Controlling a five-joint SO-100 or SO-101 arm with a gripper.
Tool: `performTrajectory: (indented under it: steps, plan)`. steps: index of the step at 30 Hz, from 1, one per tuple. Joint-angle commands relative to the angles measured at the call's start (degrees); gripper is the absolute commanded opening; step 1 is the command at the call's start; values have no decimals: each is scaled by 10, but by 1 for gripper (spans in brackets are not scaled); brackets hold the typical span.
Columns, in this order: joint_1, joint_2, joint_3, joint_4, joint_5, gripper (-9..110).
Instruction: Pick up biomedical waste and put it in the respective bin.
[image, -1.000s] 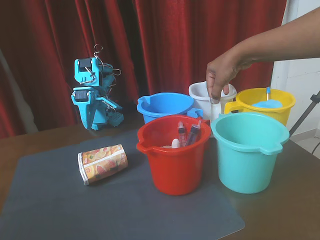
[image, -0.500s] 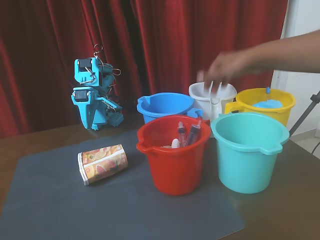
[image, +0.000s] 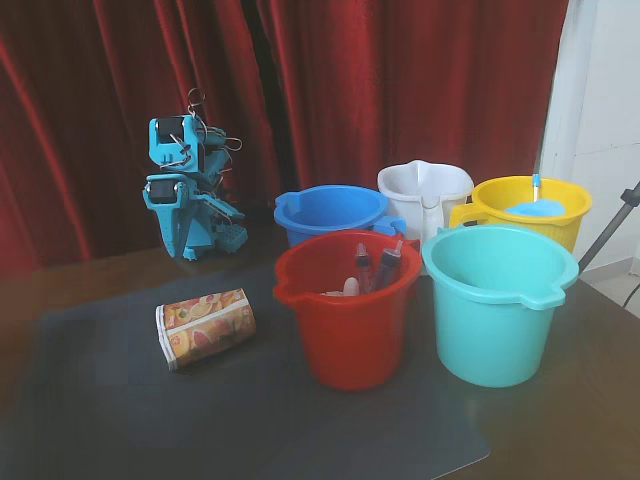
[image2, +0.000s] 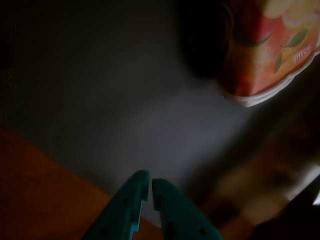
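gripper (image2: 150, 186) clenched and empty, folded back near the curtain; paper cup (image: 205, 327) on its side on the dark mat, left of the red bucket (image: 347, 310), likely to roll from a sideways nudge, and the teal bucket (image: 498, 303) sits beyond it.

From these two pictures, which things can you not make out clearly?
- Paper cup, wrist view: cut off by the top and right edges, blurred.
- Contents of the red bucket, fixed view: its wall hides all but the tops.
- White bucket, fixed view: lower part hidden behind the teal bucket.
- Gripper, wrist view: dark, fingertips nearly touching.
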Motion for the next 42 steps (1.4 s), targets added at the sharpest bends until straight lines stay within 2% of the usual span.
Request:
performTrajectory:
  steps: [1, 11, 17, 20, 22, 24, 26, 31, 35, 37, 40, 42]
  plan:
    - [0, 1, -4, -4, -3, 0]
    - [1, 1, -4, -22, -2, 0]
    - [-47, -4, -4, -358, -4, 1]
    - [-76, -47, -51, -378, -2, 5]
    - [-83, -118, -125, -338, -2, 13]
    - [-112, -269, -283, -242, 3, 19]
    - [-133, -461, -486, -105, 4, 19]
    - [-140, -797, -854, 174, -2, 20]
    - [-137, -954, -1063, 323, 0, 24]
    - [-134, -992, -1119, 365, 2, 35]
    - [-132, -1005, -1113, 374, 2, 59]
    - [-131, -1005, -1100, 369, 2, 70]
